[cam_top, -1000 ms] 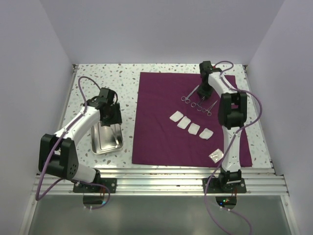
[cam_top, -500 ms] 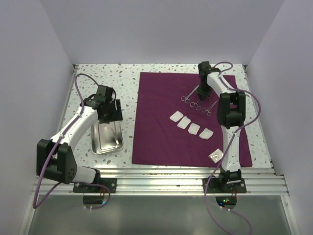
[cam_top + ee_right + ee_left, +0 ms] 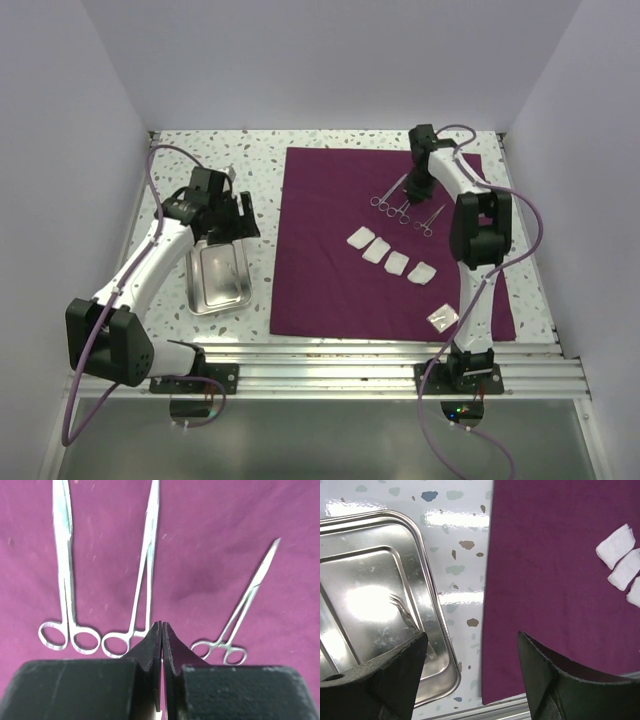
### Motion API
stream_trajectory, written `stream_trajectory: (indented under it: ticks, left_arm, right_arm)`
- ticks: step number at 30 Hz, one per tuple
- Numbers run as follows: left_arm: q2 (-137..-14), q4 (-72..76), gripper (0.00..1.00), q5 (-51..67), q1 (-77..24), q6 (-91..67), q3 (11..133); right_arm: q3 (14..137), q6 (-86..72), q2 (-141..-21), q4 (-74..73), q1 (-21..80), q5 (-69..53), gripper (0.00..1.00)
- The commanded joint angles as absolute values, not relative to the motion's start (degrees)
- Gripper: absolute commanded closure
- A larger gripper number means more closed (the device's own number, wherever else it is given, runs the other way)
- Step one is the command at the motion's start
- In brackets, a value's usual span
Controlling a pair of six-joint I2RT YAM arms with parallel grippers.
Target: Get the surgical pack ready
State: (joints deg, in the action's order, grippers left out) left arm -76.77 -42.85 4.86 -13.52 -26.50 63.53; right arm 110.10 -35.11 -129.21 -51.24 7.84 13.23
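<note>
The surgical pack lies spread out. Its maroon cloth (image 3: 340, 280) lies flat, with three silver scissor-like instruments (image 3: 402, 209) and a row of white gauze squares (image 3: 391, 256) on it. The steel tray (image 3: 220, 285) sits on the table with a slim metal tool in it, left of the cloth. My left gripper (image 3: 232, 214) hangs open above the tray's far right corner; in its wrist view it (image 3: 471, 636) spans the tray's rim (image 3: 431, 605) and the cloth's edge (image 3: 545, 580). My right gripper (image 3: 161, 625) is shut, nothing between its fingers, just above the instruments' ring handles (image 3: 116, 645).
One more gauze piece (image 3: 440, 318) lies apart near the cloth's front right corner. The speckled tabletop (image 3: 200, 160) is walled on three sides. A metal rail (image 3: 330, 365) runs along the near edge by the arm bases.
My right gripper has closed above the instruments. My left gripper has opened wider and drifted toward the tray's far right corner, its arm stretching out.
</note>
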Motion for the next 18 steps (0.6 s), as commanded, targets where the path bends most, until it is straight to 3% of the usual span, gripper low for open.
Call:
stream_trajectory:
  ticks: [1,7,18]
  left_arm:
    - [-75.1,-41.4,0.24,8.5,-13.4,-27.7,66.2]
    - [-75.0,-41.0,0.24,9.1,-14.2,-28.2,65.2]
    - [-75.8,-40.7,0.25,9.6,-14.6,-27.7,65.1]
  right_arm:
    - [109.1,-32.6,-125.5,-46.8,7.9,7.7,0.98]
    - [114.6,-34.9,-129.4,-50.3,10.2,6.6,0.68]
    - [103.1,-35.0,-123.3,-53.3,9.1,13.1,0.69]
